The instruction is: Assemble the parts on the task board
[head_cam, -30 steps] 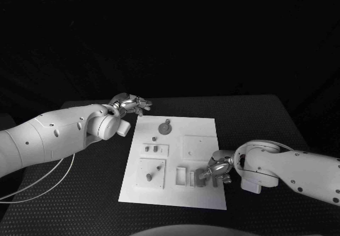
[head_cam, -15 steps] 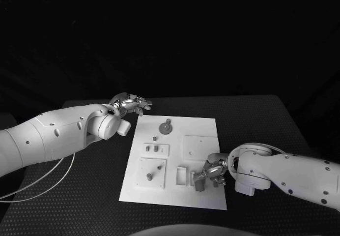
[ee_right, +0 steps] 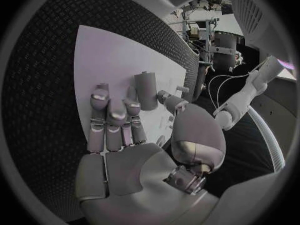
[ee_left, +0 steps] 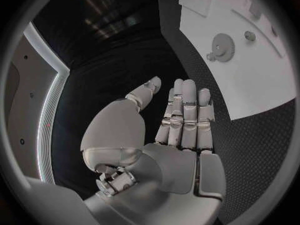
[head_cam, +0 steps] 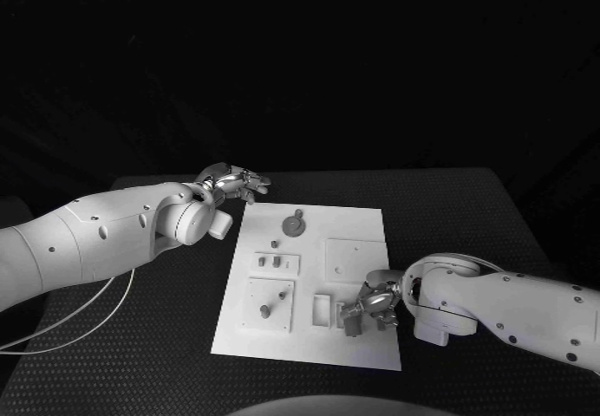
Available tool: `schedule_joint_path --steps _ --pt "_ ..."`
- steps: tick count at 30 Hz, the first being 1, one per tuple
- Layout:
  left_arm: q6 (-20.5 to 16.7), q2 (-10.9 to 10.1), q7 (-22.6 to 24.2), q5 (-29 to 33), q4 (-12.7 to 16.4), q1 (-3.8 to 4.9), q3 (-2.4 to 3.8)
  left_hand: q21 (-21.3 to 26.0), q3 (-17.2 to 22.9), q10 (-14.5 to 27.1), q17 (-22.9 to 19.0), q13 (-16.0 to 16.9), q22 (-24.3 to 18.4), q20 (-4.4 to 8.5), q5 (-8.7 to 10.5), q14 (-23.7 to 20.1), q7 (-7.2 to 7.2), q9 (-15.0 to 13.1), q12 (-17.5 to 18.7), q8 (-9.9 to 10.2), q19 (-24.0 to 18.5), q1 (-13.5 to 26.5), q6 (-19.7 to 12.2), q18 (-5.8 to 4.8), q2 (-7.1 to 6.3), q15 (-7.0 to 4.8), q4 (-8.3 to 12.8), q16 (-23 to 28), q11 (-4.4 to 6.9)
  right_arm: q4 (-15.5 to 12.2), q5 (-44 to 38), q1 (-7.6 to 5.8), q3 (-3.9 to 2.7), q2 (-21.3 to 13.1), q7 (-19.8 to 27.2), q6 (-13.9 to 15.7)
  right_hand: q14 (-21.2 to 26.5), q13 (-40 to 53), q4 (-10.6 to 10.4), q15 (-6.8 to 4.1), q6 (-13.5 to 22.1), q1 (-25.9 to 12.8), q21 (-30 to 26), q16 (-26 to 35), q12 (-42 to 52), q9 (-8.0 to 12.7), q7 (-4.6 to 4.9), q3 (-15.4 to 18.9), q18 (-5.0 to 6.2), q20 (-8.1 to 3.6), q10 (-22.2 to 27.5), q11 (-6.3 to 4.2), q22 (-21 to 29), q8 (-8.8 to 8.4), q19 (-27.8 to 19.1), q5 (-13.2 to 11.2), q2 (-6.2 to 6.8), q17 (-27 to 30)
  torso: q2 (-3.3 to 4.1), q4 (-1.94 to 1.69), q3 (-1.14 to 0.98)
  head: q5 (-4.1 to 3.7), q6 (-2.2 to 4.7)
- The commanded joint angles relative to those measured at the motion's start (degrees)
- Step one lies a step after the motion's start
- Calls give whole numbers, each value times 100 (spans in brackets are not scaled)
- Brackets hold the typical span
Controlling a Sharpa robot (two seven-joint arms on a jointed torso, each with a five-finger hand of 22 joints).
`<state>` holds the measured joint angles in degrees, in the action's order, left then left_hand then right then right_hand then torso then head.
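Upright, a small grey cylindrical part (ee_right: pixel 146 90) is held between the right hand's (head_cam: pixel 371 303) thumb and fingertips (ee_right: pixel 116 116), low right over the white task board (head_cam: pixel 356 217) at frame centre. Left hand (head_cam: pixel 232 183), upper left off the board, fingers straight, pressed together, holding nothing.

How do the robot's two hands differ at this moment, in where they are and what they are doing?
The left hand hangs off the task board, past its far left corner; the right hand is over the board's near right part. The left hand holds nothing, its fingers straight and side by side; the right hand's fingers hold a grey part above the board. Both are silver, on white arms.
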<state>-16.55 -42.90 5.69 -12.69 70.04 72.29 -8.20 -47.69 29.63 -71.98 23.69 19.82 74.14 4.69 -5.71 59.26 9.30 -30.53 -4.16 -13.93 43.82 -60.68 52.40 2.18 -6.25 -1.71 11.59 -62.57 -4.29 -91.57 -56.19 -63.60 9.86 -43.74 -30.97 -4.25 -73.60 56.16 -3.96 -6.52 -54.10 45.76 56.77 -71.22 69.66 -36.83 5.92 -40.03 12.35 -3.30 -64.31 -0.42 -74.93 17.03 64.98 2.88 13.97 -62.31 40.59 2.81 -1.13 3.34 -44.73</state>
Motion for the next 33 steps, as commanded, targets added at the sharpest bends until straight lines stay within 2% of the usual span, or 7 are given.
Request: schedule_joint_path --steps 1,3,6,9,13,25,33 --pt "43 -1 38 23 12 5 4 32 -19 11 6 7 10 255 0 21 -4 9 4 -35 34 66 -45 -34 3 6 -20 25 -19 48 -155 57 47 -25 -128 6 -37 11 122 -14 -38 117 45 5 32 3 -4 -32 265 -43 -51 -14 -89 -45 7 -8 -122 -14 -3 14 -6 10 7" --pt "42 -3 37 23 15 5 4 32 -19 11 6 7 11 255 0 21 -4 9 4 -35 34 66 -45 -34 4 6 -20 25 -19 41 -156 57 47 -44 -114 34 -39 11 336 -25 -91 405 52 9 30 -3 -18 -216 265 -63 -61 -27 -89 -31 -5 -9 -319 -21 -4 17 -7 13 3" --pt "41 -2 31 23 14 5 4 32 -18 11 7 7 11 255 -1 21 -4 10 4 -35 35 65 -45 -34 5 6 -20 25 -18 -8 -156 56 47 -100 -105 96 -43 6 552 -31 -172 552 65 18 23 -5 -31 -353 265 -43 -82 -37 -90 -17 -29 -9 -447 -30 -1 13 -8 12 8" --pt "41 -7 30 23 17 5 4 32 -18 11 7 7 12 255 -1 22 -4 10 3 -36 35 65 -45 -34 6 6 -20 25 -18 -101 -131 30 45 -177 -109 108 -51 -3 646 -34 -239 494 79 31 11 5 -39 -435 265 -2 -110 -44 -85 -20 -40 -7 -519 -36 -3 15 -8 10 12" --pt "37 -3 28 23 12 5 4 32 -18 10 8 7 12 255 -2 22 -5 10 3 -36 35 65 -45 -33 6 6 -20 25 -18 -200 -43 -168 43 -237 -121 127 -63 -17 574 -46 -339 180 91 52 -18 25 -59 -504 265 46 -135 -61 -68 -30 -44 -11 -583 -45 -2 22 -7 18 26" --pt "37 16 21 22 4 6 4 33 -16 10 11 8 15 256 -3 23 -6 11 2 -40 35 61 -43 -33 5 5 -17 26 -18 -325 377 -684 40 -217 -173 116 -79 -15 680 -66 -441 13 122 59 -28 42 -83 -599 265 43 -166 -85 -61 -40 -38 -7 -571 -66 2 11 0 26 49" --pt "24 17 -2 16 17 11 4 34 -15 9 12 8 17 256 -5 23 -7 12 2 -42 34 58 -41 -32 3 5 -15 26 -17 -70 922 -726 44 104 -279 33 -83 -13 696 -68 -461 -56 129 63 -34 52 -86 -602 265 47 -170 -88 -58 -51 -39 -4 -556 -72 10 9 3 38 79"
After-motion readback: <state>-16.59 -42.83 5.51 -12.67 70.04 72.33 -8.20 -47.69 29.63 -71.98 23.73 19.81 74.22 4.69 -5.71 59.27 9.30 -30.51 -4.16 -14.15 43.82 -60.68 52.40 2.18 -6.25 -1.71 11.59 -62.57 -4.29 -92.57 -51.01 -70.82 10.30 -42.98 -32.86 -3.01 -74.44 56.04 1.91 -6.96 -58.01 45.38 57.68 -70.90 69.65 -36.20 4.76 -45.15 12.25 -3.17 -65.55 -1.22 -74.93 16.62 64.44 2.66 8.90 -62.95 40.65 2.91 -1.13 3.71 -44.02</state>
